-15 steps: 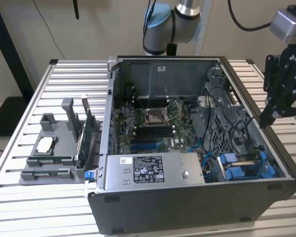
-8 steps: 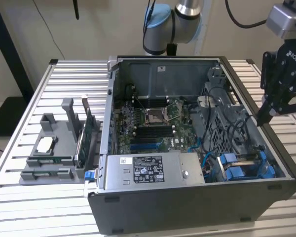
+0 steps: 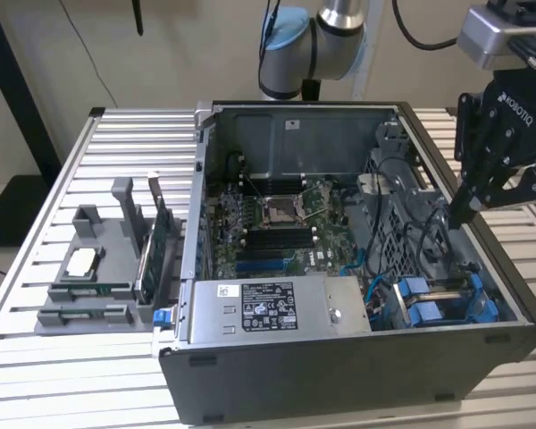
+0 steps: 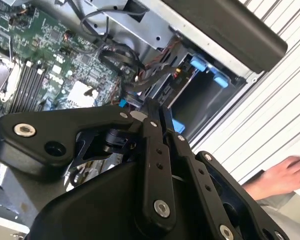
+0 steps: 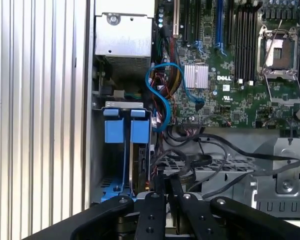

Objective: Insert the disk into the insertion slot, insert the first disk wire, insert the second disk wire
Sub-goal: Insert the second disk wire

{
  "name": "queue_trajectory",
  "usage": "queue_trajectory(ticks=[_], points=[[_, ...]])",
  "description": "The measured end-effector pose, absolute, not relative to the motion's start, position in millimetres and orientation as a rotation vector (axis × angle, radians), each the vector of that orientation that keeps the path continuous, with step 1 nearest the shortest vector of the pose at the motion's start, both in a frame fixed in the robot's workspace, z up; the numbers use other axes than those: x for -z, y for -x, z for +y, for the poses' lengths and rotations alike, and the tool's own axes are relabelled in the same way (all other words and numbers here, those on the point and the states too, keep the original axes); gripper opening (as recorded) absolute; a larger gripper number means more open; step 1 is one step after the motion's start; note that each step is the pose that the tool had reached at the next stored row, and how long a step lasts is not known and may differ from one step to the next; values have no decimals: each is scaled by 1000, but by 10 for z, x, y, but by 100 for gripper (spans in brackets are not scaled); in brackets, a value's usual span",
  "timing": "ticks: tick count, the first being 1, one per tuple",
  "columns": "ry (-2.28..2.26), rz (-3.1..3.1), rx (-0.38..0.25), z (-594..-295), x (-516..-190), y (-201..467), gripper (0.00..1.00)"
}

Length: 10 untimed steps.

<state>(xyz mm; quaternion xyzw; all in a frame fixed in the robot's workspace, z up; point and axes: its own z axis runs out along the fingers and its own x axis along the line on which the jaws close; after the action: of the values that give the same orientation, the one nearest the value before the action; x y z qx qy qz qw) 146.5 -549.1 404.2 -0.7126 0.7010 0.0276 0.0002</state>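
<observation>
Ribbed aluminium slat tabletop (image 3: 36,295), pale silver, long parallel grooves. On it sits the open dark-grey sheet-metal computer case (image 3: 339,380), a boxy tower laid on its side with the panel off. Inside: a green printed circuit motherboard (image 3: 281,223) with black memory slots and a square metal processor socket, flat and densely populated. Along the near wall, the grey labelled power supply box (image 3: 268,308), folded steel with a white sticker.

On the exterior view's left of the case, a matte grey plastic fixture tray (image 3: 94,273) with upright posts holds small parts.

The black articulated tool (image 3: 460,210), anodised links with round pivot screws, reaches down into the case's drive corner on the exterior view's right. In the first wrist view its fingertips (image 5: 162,187) sit narrow, nearly together, among black round cables; I cannot tell whether they pinch one.

The silver-grey disk in its bright blue plastic carrier frame (image 5: 126,165) stands seated in the drive bay, two glossy rectangular handle tabs up, just beside the tool tips. A thin blue data cable (image 5: 165,95) loops nearby.

A person's hand (image 4: 285,175) rests on the tabletop outside the case.
</observation>
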Motion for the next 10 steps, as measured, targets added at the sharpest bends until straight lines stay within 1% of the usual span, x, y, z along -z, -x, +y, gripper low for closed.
queue_trajectory(ticks=[10], points=[[2238,2202,-86,-5499,-4036,-1256,16]])
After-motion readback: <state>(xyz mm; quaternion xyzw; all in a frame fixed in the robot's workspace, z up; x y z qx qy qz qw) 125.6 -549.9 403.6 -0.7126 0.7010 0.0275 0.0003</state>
